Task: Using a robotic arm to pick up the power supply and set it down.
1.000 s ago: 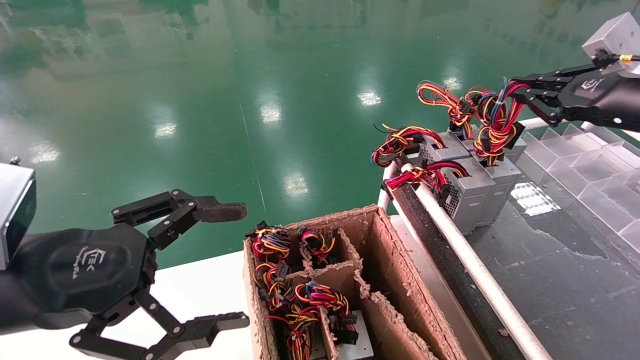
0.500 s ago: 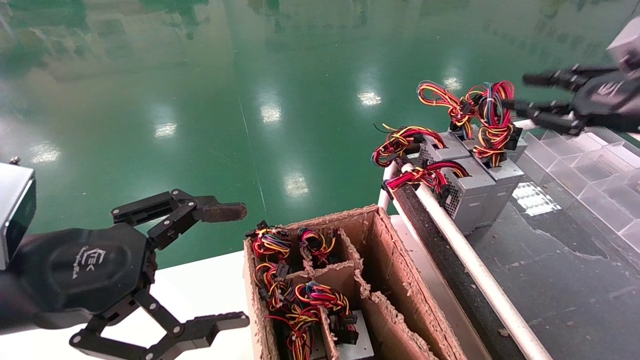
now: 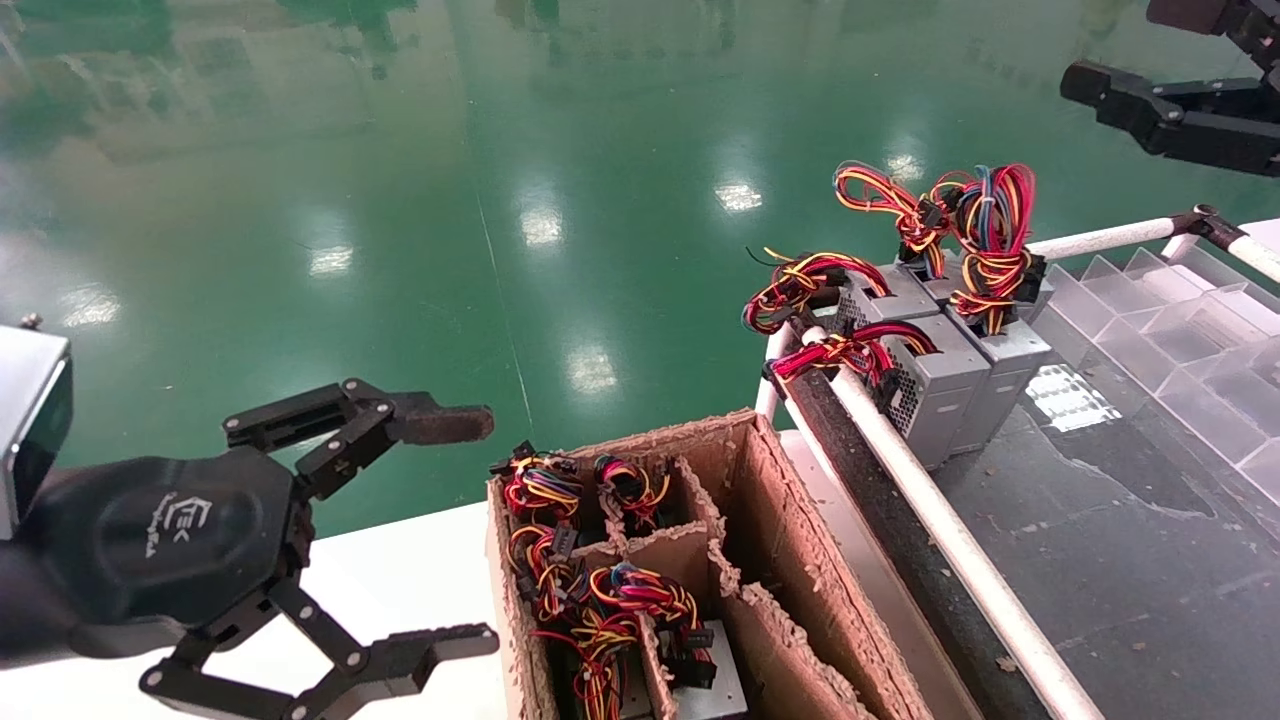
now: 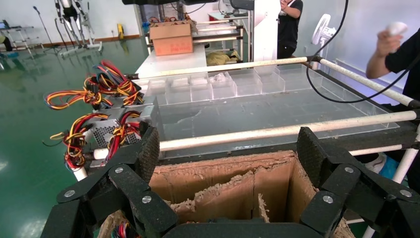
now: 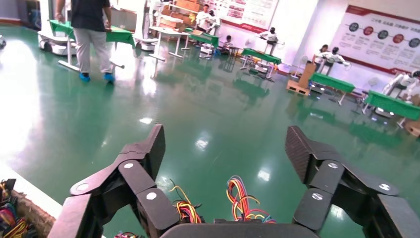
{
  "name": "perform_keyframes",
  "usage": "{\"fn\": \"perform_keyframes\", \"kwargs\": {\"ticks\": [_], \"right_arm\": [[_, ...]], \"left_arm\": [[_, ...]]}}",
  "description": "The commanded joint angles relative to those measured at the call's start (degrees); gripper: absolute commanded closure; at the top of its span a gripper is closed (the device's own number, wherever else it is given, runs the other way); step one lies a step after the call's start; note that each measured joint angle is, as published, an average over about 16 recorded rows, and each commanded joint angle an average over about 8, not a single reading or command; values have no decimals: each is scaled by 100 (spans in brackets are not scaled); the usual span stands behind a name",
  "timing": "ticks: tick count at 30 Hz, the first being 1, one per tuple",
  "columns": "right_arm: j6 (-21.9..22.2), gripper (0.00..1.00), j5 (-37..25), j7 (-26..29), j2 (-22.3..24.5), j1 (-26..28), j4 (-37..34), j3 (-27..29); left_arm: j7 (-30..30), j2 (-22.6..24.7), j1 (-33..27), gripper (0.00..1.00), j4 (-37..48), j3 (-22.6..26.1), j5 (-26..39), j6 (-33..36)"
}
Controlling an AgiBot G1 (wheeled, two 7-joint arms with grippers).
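Note:
The power supply (image 3: 1010,350), a silver-grey box, stands on end among like units at the far end of the dark bench. Its bundle of red, blue, yellow and orange wires (image 3: 988,232) sticks up free. My right gripper (image 3: 1115,45) hangs open high above and to the right of that bundle, holding nothing. In the right wrist view its fingers (image 5: 148,148) are spread wide, with wire loops (image 5: 240,198) far below. My left gripper (image 3: 483,530) is parked open at the lower left, beside the cardboard box. The left wrist view shows the wire bundle (image 4: 106,82) beyond it.
A torn cardboard box (image 3: 770,480) with dividers holds several wired units (image 3: 600,600). A white rail (image 3: 930,510) edges the dark bench (image 3: 1100,520). Other grey units (image 3: 930,385) stand beside the power supply. Clear plastic compartments (image 3: 1180,320) line the right side.
The right gripper let go of the wire bundle, opened and rose up and to the right. The bundle stays upright. The left arm has not moved.

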Motion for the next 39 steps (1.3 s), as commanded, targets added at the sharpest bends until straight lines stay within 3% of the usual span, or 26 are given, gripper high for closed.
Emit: {"fn": "perform_keyframes", "kwargs": {"ticks": [1,39], "right_arm": [[-1,0,99,103,30,-166,247,3],[-17,0,2032,2118,607,-3395,5066,55]], "left_arm": [[0,0,0,0,1,0,0,0],[4,-2,-3,0,1,7,-4,-2]]}}
